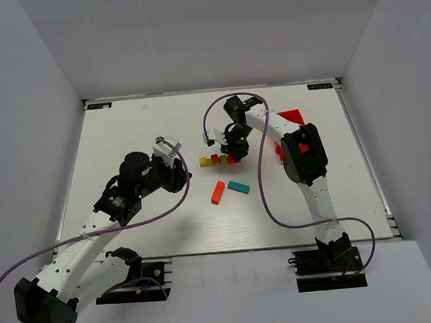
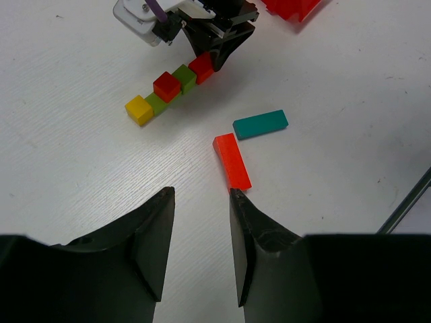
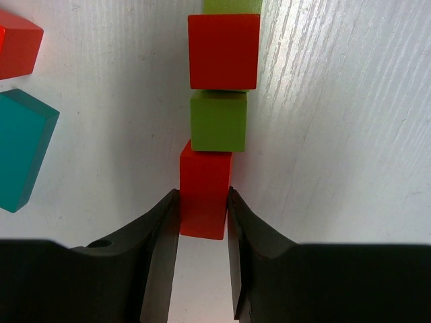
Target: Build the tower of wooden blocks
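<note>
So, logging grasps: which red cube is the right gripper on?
The red cube at the row's end, opposite the yellow cube, clamped by the right gripper; the other red cube sits mid-row.

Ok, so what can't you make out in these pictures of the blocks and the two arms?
- Top external: the right gripper covers most of the end red wooden cube it grips; the right arm hides much of the red plastic bin.
- Right wrist: the top edge leaves out the yellow wooden cube; the left edge clips the orange wooden bar.
- Left wrist: top edge crops the bin.
</note>
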